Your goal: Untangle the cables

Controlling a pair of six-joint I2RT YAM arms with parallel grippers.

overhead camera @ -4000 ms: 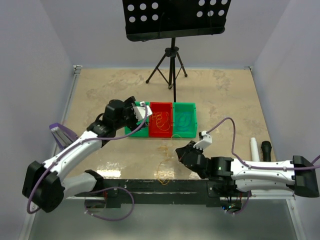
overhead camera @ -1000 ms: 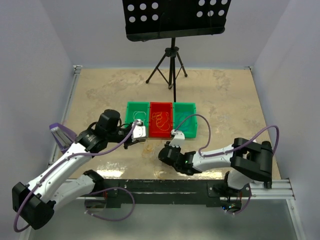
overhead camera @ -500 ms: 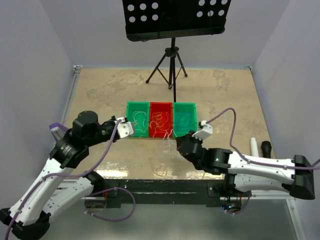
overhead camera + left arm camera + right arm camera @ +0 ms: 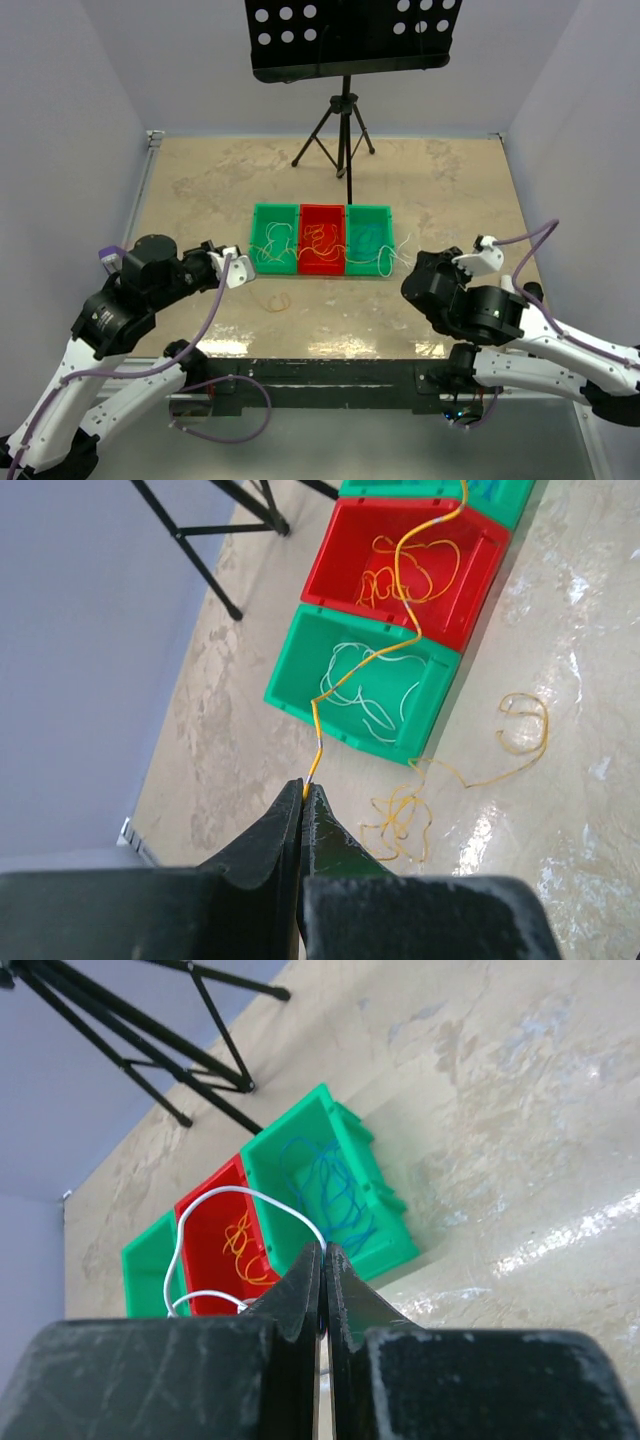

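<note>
My left gripper [image 4: 304, 788] is shut on a thin yellow cable [image 4: 352, 672], which rises from its tips across the green bin [image 4: 300, 685] holding whitish cables and over the red bin [image 4: 345, 540] holding orange cables. My right gripper [image 4: 323, 1252] is shut on a white cable [image 4: 215, 1192] that loops above the red bin [image 4: 205, 1235]. In the top view the left gripper [image 4: 243, 262] and right gripper [image 4: 408, 272] stand apart at either end of the bin row, with strands [image 4: 330, 262] strung between them. A yellow tangle [image 4: 400, 820] lies on the table.
Three bins stand in a row: green [image 4: 262, 240], red [image 4: 308, 222], green [image 4: 385, 240], the last holding blue cables [image 4: 330, 1195]. A small yellow loop [image 4: 275, 300] lies in front of them. A music stand's tripod [image 4: 345, 130] stands behind the bins.
Both arms have drawn apart: the left gripper back toward the left, the right gripper out to the right. The strands lifted off the table front and now stretch along the bins.
</note>
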